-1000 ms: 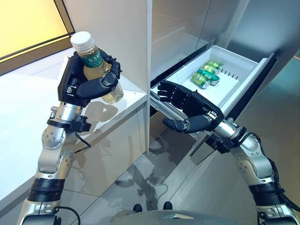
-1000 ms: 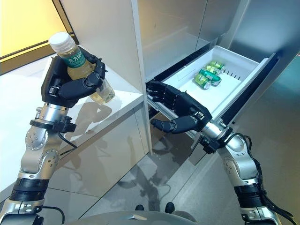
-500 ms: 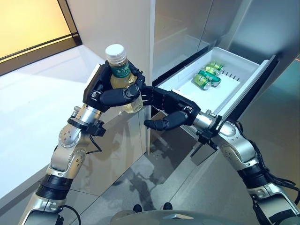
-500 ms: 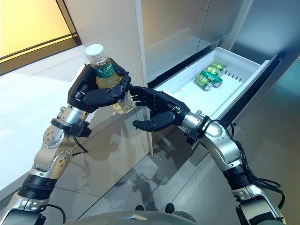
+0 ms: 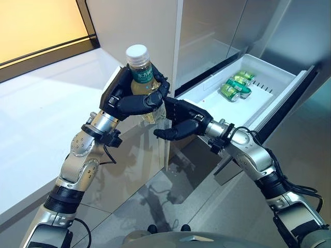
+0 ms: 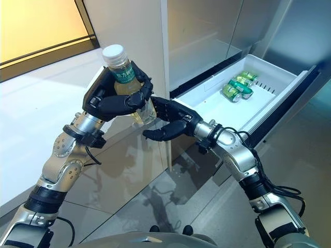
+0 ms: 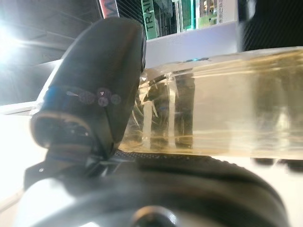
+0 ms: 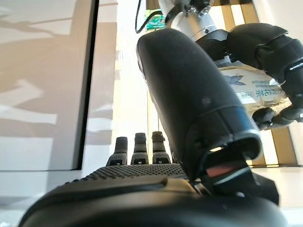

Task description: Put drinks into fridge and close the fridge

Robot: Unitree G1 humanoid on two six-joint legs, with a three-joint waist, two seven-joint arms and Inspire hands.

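My left hand (image 5: 132,98) hides the bottle's (image 5: 140,77) middle in its grip; my right hand (image 5: 181,121) waits spread. Green cans (image 5: 235,87) lie in the drawer (image 5: 269,77).

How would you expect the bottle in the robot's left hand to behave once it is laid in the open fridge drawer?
The bottle looks round and smooth, so on its side it would probably roll. It seems nearly full of pale liquid, so likely heavy for its size. The left hand wraps it; clear plastic may be slippery.
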